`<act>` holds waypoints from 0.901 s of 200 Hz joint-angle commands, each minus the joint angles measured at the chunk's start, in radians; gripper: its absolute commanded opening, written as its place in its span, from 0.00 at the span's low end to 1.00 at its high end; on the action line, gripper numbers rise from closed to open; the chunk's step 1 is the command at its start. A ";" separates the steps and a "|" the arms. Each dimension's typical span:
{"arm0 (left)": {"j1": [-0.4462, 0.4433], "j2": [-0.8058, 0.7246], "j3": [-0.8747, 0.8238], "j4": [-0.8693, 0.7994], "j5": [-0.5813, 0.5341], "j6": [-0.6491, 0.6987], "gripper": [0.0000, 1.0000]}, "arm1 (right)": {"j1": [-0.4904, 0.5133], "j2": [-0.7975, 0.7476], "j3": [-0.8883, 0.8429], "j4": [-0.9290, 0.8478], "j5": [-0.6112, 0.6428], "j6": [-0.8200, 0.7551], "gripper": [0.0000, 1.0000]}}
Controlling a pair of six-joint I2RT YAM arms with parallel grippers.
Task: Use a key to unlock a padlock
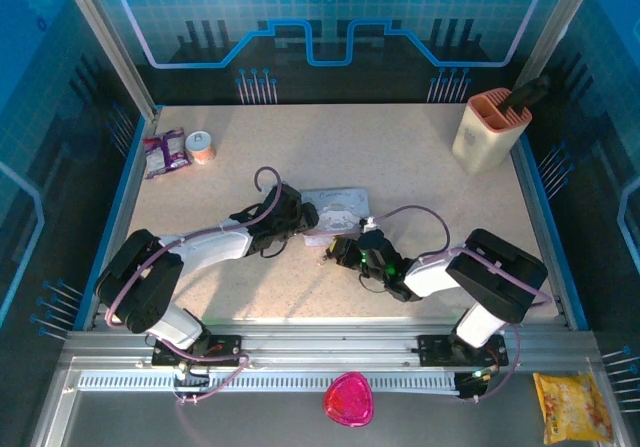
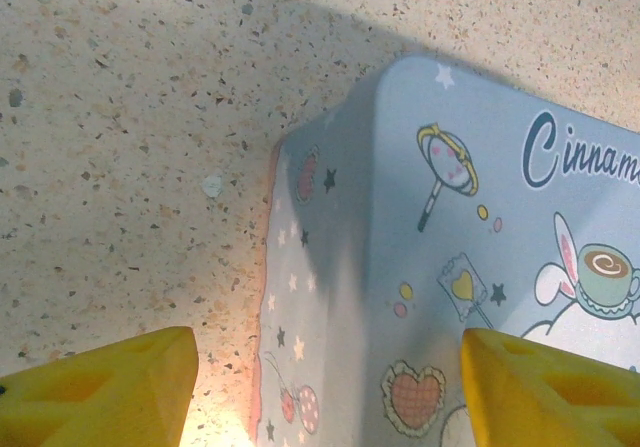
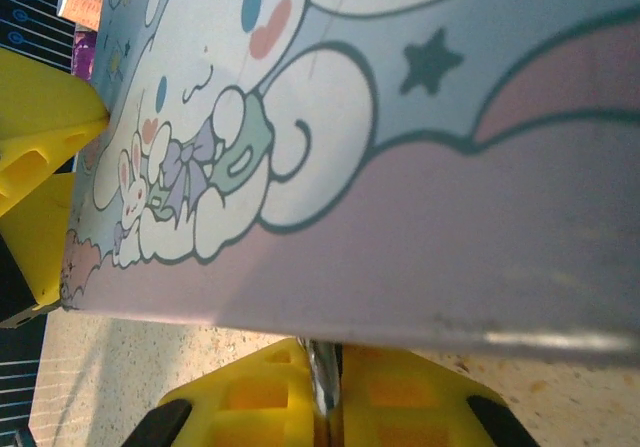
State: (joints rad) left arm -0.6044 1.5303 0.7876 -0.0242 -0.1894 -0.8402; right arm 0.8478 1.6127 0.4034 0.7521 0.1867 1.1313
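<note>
A pale blue cartoon tin (image 1: 338,209) lies mid-table. My left gripper (image 1: 303,222) is open at the tin's left end. Its yellow fingers (image 2: 100,387) straddle a corner of the tin (image 2: 420,247), one over the bare table and one over the lid. My right gripper (image 1: 345,250) sits at the tin's front edge. It (image 3: 325,352) is shut on a thin grey metal sliver, the key (image 3: 322,382), whose tip runs under the tin's rim (image 3: 400,257). The padlock is hidden from me.
At the back right stands a beige holder (image 1: 490,127). Snack packs (image 1: 165,152) and a small cup (image 1: 201,147) lie at the back left. A pink object (image 1: 348,399) and a yellow packet (image 1: 572,407) rest on the front ledge.
</note>
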 commanded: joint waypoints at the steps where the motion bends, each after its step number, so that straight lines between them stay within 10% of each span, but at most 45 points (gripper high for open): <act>1: 0.006 0.028 -0.033 -0.097 -0.029 -0.002 0.69 | -0.015 -0.039 -0.025 -0.041 0.028 0.002 0.08; 180: 0.005 0.028 -0.022 -0.112 -0.033 0.004 0.69 | 0.012 0.021 -0.052 -0.016 -0.030 0.026 0.27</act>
State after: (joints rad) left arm -0.6044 1.5303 0.7879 -0.0238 -0.1905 -0.8402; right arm 0.8440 1.6196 0.3717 0.8013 0.1757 1.1301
